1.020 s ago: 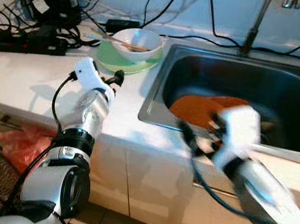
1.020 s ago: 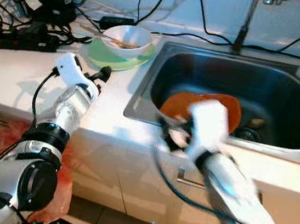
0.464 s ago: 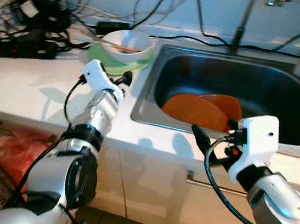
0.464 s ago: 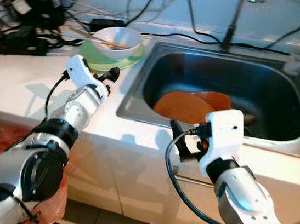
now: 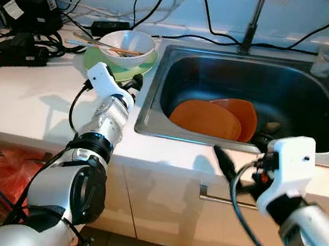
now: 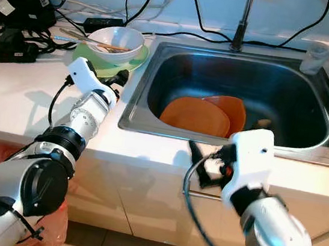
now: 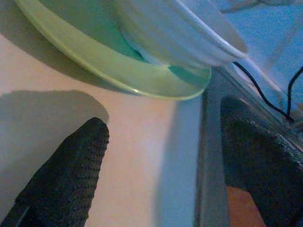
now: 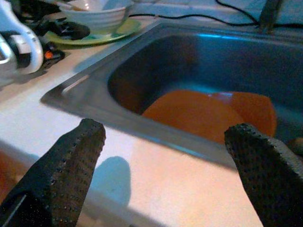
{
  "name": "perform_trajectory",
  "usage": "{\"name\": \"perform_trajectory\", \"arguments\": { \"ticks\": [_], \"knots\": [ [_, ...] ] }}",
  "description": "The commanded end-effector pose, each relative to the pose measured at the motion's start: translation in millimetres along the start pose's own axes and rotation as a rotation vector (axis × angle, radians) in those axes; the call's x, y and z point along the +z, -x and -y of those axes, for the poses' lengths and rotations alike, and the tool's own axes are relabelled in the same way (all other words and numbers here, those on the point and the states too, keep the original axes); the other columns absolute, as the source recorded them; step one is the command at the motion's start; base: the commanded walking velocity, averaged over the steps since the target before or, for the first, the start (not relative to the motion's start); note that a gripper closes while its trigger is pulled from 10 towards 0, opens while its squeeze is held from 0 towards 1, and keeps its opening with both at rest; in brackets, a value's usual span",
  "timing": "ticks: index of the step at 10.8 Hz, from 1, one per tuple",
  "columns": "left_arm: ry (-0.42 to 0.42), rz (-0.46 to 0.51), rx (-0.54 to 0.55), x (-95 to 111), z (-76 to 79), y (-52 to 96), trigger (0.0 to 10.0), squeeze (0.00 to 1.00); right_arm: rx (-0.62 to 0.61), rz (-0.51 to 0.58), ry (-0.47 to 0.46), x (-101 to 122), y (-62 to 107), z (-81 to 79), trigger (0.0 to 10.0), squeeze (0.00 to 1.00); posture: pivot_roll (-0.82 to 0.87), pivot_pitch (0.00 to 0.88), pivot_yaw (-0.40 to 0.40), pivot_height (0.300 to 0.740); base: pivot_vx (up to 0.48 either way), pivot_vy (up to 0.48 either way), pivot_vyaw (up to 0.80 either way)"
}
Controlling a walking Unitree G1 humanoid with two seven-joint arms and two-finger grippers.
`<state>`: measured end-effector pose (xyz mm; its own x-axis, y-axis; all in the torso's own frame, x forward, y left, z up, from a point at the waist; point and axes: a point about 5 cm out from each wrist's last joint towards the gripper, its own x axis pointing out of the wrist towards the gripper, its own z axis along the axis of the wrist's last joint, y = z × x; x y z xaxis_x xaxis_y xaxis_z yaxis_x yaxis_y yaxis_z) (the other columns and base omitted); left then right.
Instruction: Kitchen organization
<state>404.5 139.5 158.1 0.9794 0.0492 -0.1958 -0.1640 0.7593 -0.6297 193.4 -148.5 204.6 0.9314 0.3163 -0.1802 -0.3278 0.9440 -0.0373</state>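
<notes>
Orange plates [image 5: 214, 117]: two, stacked in sink [image 5: 179, 58] basin, untouched. White bowl [image 5: 127, 40] with chopsticks on green plate [image 5: 94, 60], counter [image 5: 29, 93] left of sink, not yet moved. Left gripper [image 5: 134, 84] beside green plate rim, fingers apart, empty. Right gripper [image 6: 199, 161] at sink front edge, spread wide, empty. Organization judged barely begun.

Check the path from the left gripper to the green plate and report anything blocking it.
Nothing visible blocks it. The left gripper is open, over bare counter, just short of the green plate carrying the white bowl.
</notes>
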Motion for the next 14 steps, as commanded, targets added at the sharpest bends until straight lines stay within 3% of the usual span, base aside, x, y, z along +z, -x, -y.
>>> {"name": "perform_trajectory", "arguments": {
  "ticks": [1,8,11,14],
  "knots": [
    [0.007,0.008,0.042,3.0,-7.1,-0.5,10.0,0.0,0.017,-0.01,-0.007,0.7,3.4,-2.8,10.0,0.0,-0.44,0.076,0.083,0.74,0.0,0.0,0.0],
    [0.015,0.116,0.152,35.6,-39.2,0.0,10.0,0.0,0.066,-0.042,-0.023,-1.6,9.7,-7.3,10.0,0.0,-0.43,0.107,0.043,0.74,0.0,0.0,0.0],
    [0.028,0.107,0.158,39.9,-43.6,-0.2,10.0,0.0,0.11,-0.002,-0.081,5.1,5.0,-16.1,10.0,0.0,-0.43,0.127,0.04,0.74,0.0,0.0,0.0],
    [0.049,0.074,0.099,35.1,-40.6,-1.0,10.0,0.0,0.134,-0.025,-0.121,-2.0,3.9,-31.0,10.0,0.0,-0.43,0.145,0.04,0.74,0.0,0.0,0.0]
  ]
}}
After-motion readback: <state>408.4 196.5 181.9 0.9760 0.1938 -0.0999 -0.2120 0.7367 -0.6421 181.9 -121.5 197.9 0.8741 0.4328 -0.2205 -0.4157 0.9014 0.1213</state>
